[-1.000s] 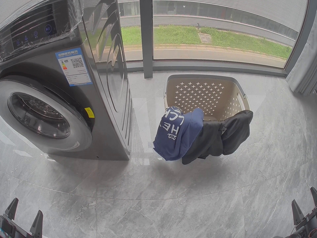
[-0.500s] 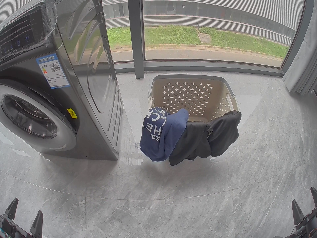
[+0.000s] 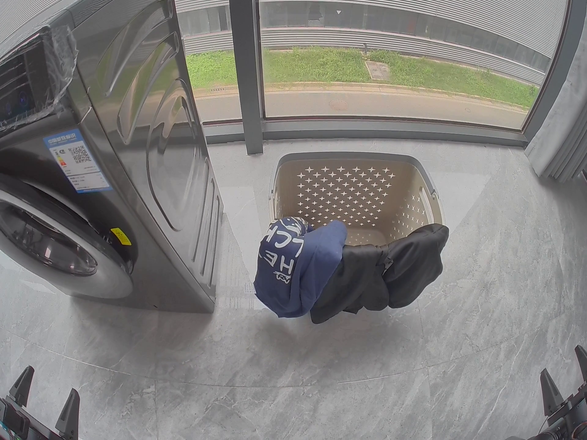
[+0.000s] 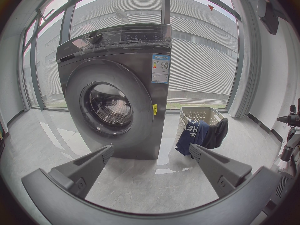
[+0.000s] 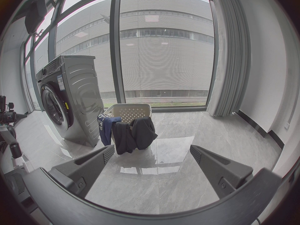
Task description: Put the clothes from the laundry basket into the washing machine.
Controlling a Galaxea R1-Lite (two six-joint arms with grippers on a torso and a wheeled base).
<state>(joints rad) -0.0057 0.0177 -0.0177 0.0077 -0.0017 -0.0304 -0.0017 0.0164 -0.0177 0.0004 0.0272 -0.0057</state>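
Blue shirt [image 3: 299, 270] and a black piece [image 3: 379, 270] (could be two, can't tell) are both slung over the front rim of the laundry basket [image 3: 354, 178], touching each other and hanging down the outside. The shirt is on the side nearer the washing machine [image 3: 140, 154]. The basket's on the floor [image 3: 275, 368] just beside the machine, up by the window [image 3: 391, 50]. Both of the robot's hands are spread wide with nothing in them, the left hand [image 4: 150, 149] and right hand [image 5: 151, 149] low and well apart from the basket. My guess is this stuff is light, soft and floppy, so it'll sag and trail once lifted, but nothing here can break. I'd pinch a thick fold right where the cloth bunches over the rim, not a loose hanging edge that could slip out. The shirt overlaps the black one, so pulling one may drag the other along. That plastic basket looks light too, and might slide on the glossy floor. The machine's door [image 4: 107, 108] looks shut to me, so that probably needs opening first.
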